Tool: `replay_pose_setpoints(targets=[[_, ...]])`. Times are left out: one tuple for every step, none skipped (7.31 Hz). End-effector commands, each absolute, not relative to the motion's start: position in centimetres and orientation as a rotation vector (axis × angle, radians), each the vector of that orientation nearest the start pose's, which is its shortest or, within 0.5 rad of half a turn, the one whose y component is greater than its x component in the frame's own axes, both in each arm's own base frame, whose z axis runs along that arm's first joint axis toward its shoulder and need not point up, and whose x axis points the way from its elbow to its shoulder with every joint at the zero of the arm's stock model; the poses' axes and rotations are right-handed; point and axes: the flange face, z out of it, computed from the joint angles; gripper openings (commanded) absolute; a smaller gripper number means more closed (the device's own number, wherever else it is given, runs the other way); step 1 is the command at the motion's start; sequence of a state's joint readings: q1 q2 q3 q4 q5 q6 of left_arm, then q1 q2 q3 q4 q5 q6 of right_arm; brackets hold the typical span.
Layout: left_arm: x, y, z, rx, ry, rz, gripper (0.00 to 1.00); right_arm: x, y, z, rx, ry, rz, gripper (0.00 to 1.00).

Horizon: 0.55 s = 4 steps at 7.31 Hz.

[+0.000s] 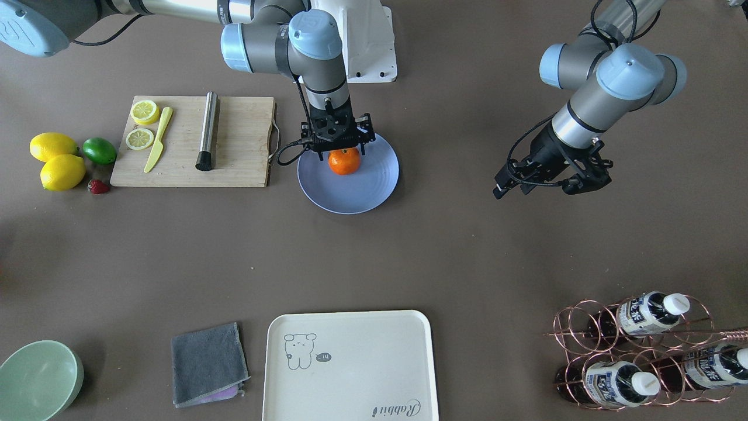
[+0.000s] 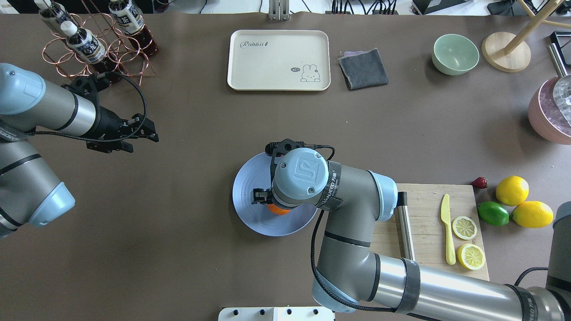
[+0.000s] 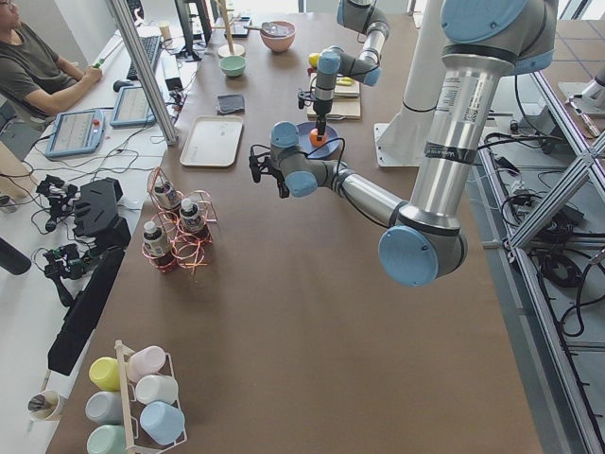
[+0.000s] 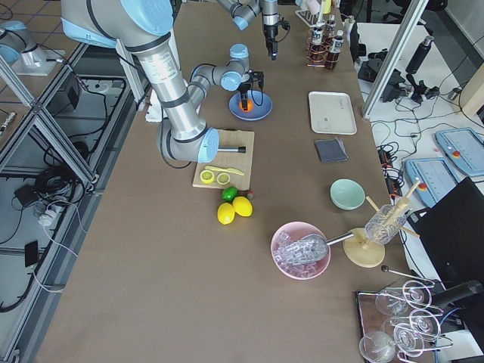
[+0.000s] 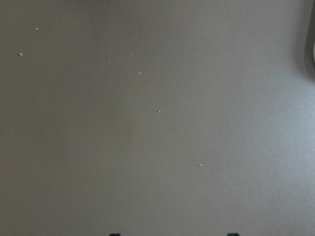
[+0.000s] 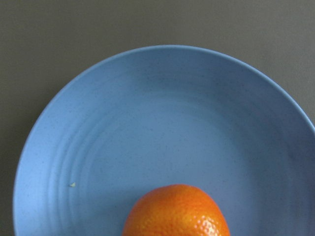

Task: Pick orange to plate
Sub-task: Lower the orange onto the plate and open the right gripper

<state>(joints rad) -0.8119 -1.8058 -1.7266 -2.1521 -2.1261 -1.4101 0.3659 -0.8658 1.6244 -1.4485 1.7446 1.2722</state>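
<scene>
The orange is over the periwinkle-blue plate, on the half nearest the robot. My right gripper points straight down with its fingers on either side of the fruit, opening. In the right wrist view the orange fills the bottom centre with the plate behind it; whether it rests on the plate I cannot tell. From overhead only a sliver of orange shows under the wrist. My left gripper hovers open over bare table, far from the plate.
A cutting board with lemon slices, a yellow knife and a metal bar lies beside the plate, with lemons, a lime and a strawberry beyond. A cream tray, grey cloth, green bowl and bottle rack line the far edge.
</scene>
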Motion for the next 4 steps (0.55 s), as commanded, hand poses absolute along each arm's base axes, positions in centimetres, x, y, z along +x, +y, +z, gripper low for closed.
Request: replay_pose_setpoints(targets=[[34.2, -48.0, 38.6, -0.004, 1.083, -0.315, 0.80, -57.3, -37.6, 19.7, 0.155, -0.910, 0.011, 1.00], [32.3, -48.3, 40.4, 0.011, 1.063, -0.285, 0.81, -50.8, -39.4, 21.9, 0.145, -0.930, 0.024, 1.00], [28.8, -48.8, 42.9, 0.053, 1.044, -0.174, 0.81, -43.3, -43.7, 24.4, 0.127, -0.946, -0.006, 1.00], [24.4, -49.2, 45.9, 0.083, 1.021, -0.130, 0.81, -36.7, -47.2, 27.9, 0.118, -0.945, -0.055, 1.00]])
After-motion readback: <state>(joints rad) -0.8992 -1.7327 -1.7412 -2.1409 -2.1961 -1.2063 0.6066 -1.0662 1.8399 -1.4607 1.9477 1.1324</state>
